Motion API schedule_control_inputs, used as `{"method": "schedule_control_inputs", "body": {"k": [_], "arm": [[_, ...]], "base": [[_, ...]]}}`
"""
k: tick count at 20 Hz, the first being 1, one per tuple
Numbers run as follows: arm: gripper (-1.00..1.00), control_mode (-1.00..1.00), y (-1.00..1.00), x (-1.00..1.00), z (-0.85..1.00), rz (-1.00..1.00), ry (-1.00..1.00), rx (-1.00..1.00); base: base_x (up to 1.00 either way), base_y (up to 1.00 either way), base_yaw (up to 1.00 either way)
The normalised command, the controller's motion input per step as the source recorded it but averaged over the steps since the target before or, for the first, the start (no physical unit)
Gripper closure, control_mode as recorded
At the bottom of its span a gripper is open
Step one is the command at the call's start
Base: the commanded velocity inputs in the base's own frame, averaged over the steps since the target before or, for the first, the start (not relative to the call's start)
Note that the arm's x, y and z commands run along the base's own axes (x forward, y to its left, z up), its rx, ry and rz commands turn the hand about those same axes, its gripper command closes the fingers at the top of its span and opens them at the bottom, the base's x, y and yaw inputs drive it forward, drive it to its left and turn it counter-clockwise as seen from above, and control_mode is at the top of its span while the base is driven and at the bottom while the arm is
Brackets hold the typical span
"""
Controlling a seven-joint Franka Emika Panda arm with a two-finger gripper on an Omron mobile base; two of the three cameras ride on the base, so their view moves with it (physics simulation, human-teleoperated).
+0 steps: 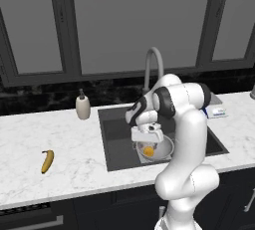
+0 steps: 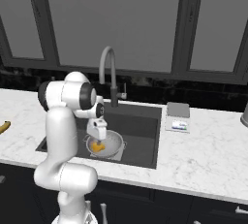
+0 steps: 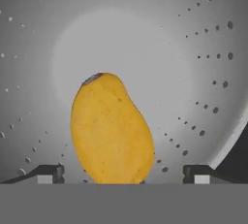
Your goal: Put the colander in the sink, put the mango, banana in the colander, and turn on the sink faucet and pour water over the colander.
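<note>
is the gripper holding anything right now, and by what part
Nothing is held. The gripper is open over the colander, its fingertips clear of the mango lying between them.

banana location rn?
The banana lies on the counter left of the sink, in front of the soap dispenser; at the right base view's left edge, its tip shows.
</note>
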Motion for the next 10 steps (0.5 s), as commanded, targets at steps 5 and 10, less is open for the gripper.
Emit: {"method": "schedule_control_inputs", "body": {"k": [5, 10], "arm": [[-1.0, -1.0, 0.03, -0.18, 0.27, -0.2, -0.02, -0.16], [-1.0, -1.0, 0.06, -0.25, 0.39, -0.16, -0.02, -0.22]], "base": [[0.0, 0.0, 0.0], [0.0, 0.0, 0.0]]}}
